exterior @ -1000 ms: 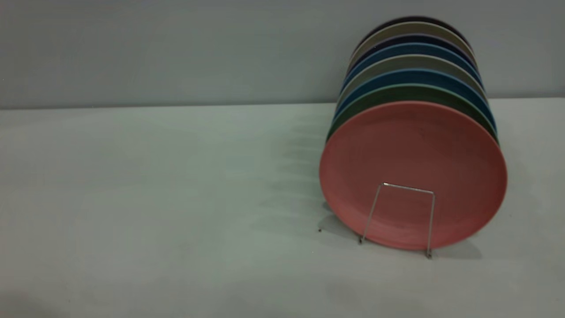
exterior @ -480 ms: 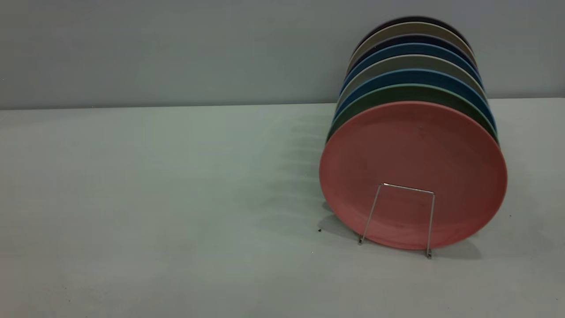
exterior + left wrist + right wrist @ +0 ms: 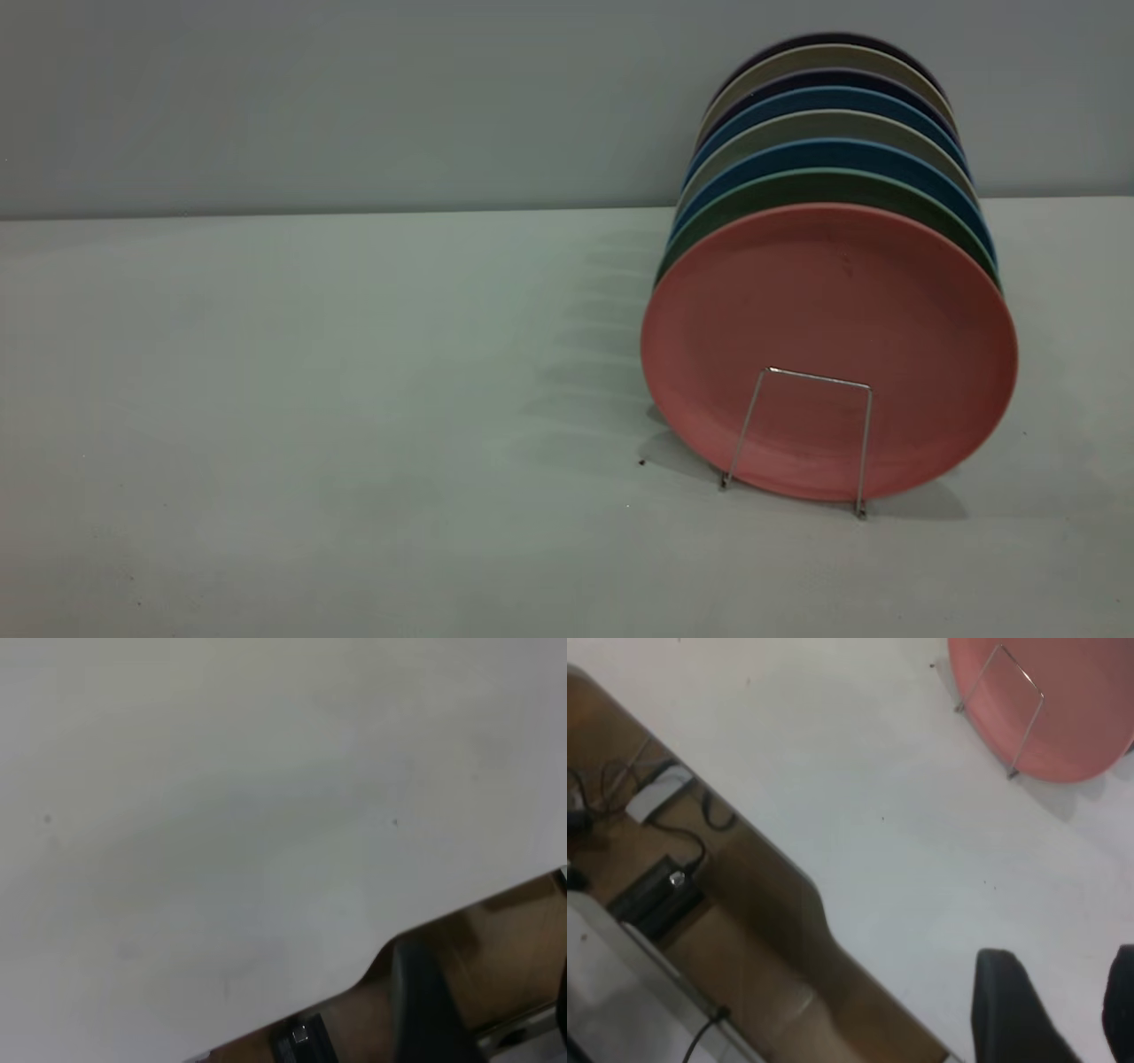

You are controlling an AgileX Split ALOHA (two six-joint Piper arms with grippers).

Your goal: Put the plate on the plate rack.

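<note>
Salmon-pink and matte, the plate (image 3: 828, 350) stands on edge in the front slot of the plate rack (image 3: 802, 439), leaning back toward the teal-green plate (image 3: 828, 190) just behind it, with the front wire loop crossing its lower face. Across the last second nothing on the worktop (image 3: 310, 399) has shifted: plate, rack and the row of plates behind sit exactly as they did, so I judge the placing done and the arms clear.

In the exterior view neither arm appears. From the right wrist view, the right gripper (image 3: 1052, 1010) hangs near the worktop's edge, well apart from the plate, its dark fingers (image 3: 1010, 1005) spread and empty. Only 1 dark finger of the left gripper (image 3: 425, 1001) shows over bare worktop, but it is open, not clenched.
</note>
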